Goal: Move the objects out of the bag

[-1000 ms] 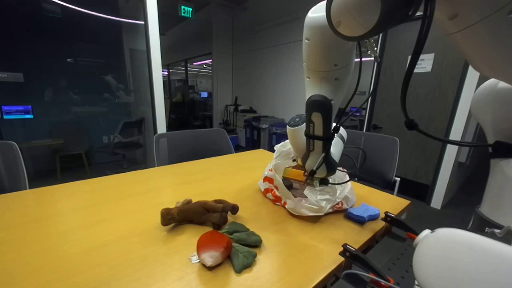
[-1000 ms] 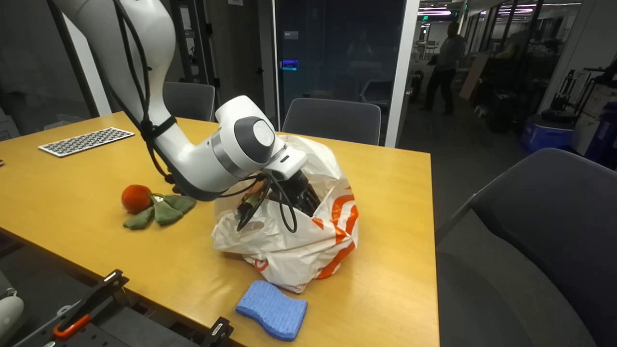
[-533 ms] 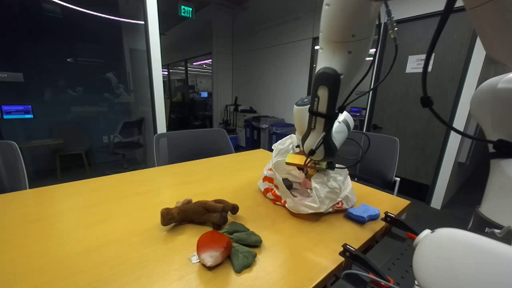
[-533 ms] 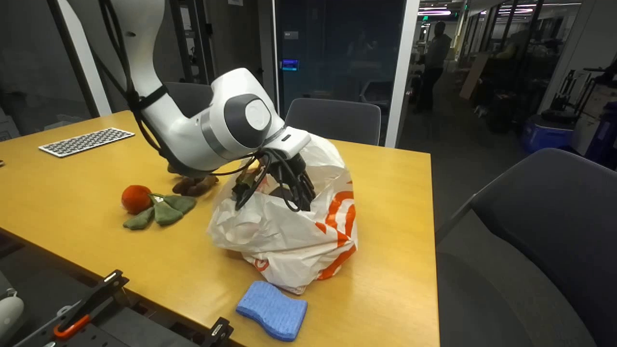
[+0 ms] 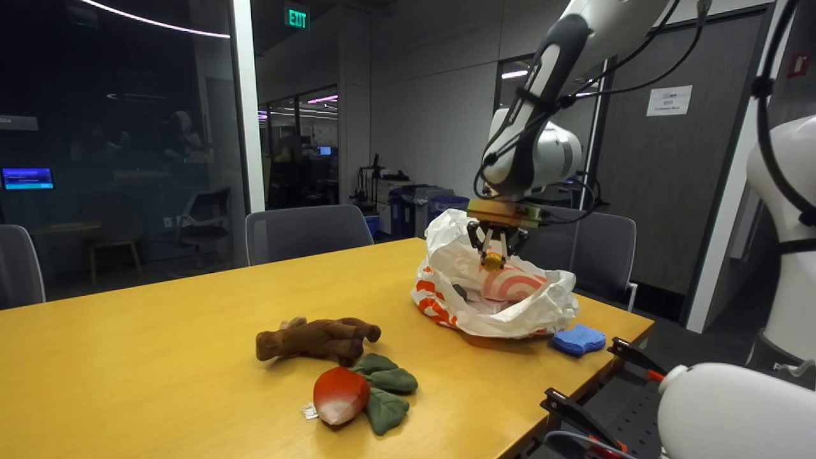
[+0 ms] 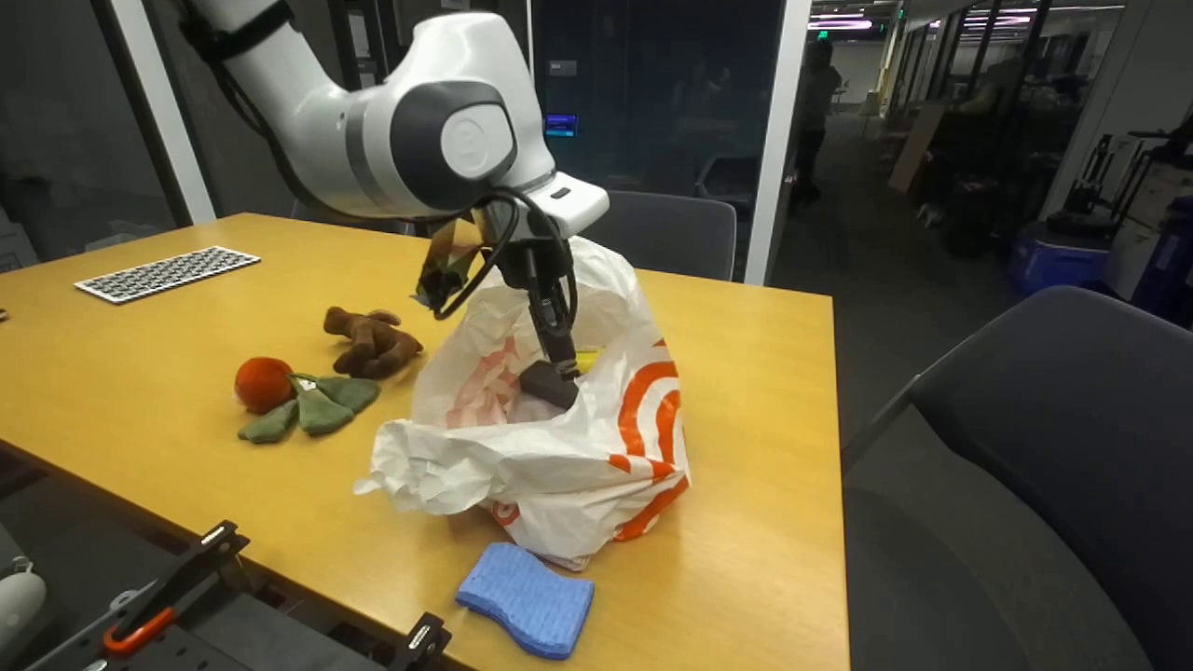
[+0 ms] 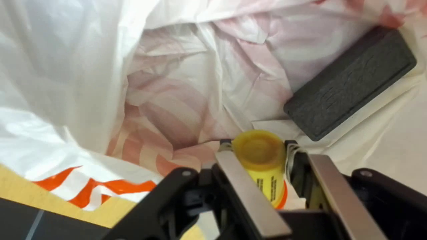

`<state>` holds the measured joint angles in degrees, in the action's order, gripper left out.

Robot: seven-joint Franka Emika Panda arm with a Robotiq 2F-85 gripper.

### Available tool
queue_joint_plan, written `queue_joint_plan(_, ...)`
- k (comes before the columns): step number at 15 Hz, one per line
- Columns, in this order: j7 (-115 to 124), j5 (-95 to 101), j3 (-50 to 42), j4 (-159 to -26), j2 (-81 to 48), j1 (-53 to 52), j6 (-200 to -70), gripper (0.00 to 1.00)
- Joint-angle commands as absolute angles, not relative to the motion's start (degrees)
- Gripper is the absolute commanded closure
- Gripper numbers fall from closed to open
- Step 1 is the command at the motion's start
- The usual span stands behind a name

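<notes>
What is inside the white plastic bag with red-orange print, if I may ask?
Inside the white bag lies a dark grey rectangular block. The gripper holds a yellow cylindrical container at the bag's mouth. Whatever may lie under the block or folds is covered.

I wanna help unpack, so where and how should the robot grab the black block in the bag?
Probably across the middle of the black block, squeezing its two long sides, coming down through the open mouth of the white bag. It's long and narrow, with a broad face showing, so pinching across its width looks easiest. The gripper holds a yellow container, so that goes first.
</notes>
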<state>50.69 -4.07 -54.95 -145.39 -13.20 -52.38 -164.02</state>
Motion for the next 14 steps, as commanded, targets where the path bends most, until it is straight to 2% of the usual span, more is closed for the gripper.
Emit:
queue_joint_plan(1,48.1,2.7,-62.1,-145.9,1.2,-58.5,-151.2,0.82)
queue_joint_plan(4,49.6,10.4,-60.4,-144.0,10.7,-58.9,-139.5,0.84)
queue_joint_plan(8,49.1,15.8,-51.6,-143.3,23.7,-56.6,-125.6,0.84)
queue_joint_plan(9,46.3,13.0,-43.8,-143.3,24.3,-51.3,-123.3,0.84)
queue_joint_plan(13,31.4,-3.5,-27.6,-142.2,18.9,-42.5,-124.3,0.83)
queue_joint_plan(14,31.9,-2.2,-35.7,-142.1,19.4,-53.2,-126.2,0.83)
